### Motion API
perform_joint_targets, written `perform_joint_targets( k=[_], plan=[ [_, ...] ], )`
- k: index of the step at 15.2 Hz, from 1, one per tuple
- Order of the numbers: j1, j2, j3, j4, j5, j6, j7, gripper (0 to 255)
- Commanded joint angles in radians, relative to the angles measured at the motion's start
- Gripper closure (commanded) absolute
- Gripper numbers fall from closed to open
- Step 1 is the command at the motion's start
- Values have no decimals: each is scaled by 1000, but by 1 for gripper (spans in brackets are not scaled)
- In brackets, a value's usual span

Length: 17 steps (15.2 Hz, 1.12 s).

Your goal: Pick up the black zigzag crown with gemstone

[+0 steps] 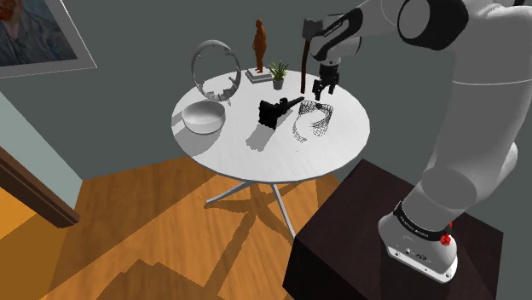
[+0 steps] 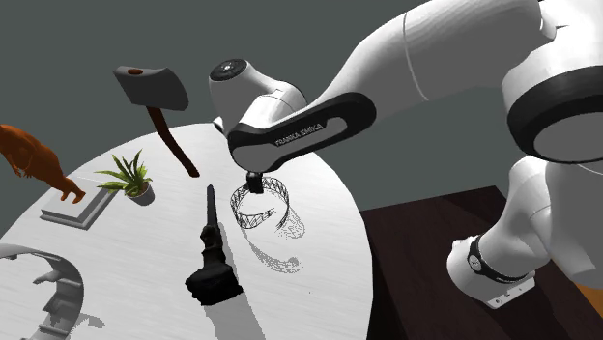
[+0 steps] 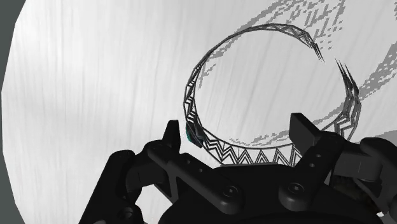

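Note:
The black zigzag crown (image 1: 314, 119) is a thin wire band standing on the round white table (image 1: 230, 145), on the side nearest the stand. In the wrist view its zigzag rim (image 3: 254, 154) runs between my two fingers, with a small teal gemstone (image 3: 189, 134) close to one fingertip (image 3: 172, 131). My gripper (image 3: 238, 130) is open and the fingers stand apart without clasping the band. In the shoulder view the gripper (image 1: 324, 88) hangs just above the crown's far rim. In the second exterior view the crown (image 2: 261, 205) sits directly under the hand (image 2: 253, 182).
A black cannon-like object (image 1: 277, 111) lies just beside the crown. A brown-handled axe (image 1: 307, 51), a potted plant (image 1: 278, 74) and a brown figurine (image 1: 259, 47) stand at the table's back. A white bowl (image 1: 203, 117) and a silver ring-shaped crown (image 1: 215, 72) sit at the shoulder view's left.

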Motion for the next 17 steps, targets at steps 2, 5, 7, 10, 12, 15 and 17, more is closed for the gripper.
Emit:
perform_joint_targets(
  k=[2, 5, 7, 10, 12, 15, 17],
  plan=[
    [-41, 125, 7, 125, 32, -17, -35, 0],
    [-74, 218, 14, 221, 50, -32, -54, 0],
    [-76, 233, 17, 216, 54, -13, -55, 0],
    [-79, 256, 22, 211, 60, 15, -57, 0],
    [-82, 277, 26, 208, 66, 39, -59, 0],
    [-82, 277, 27, 209, 66, 38, -59, 255],
    [-82, 277, 26, 209, 66, 38, -59, 255]
  ],
)
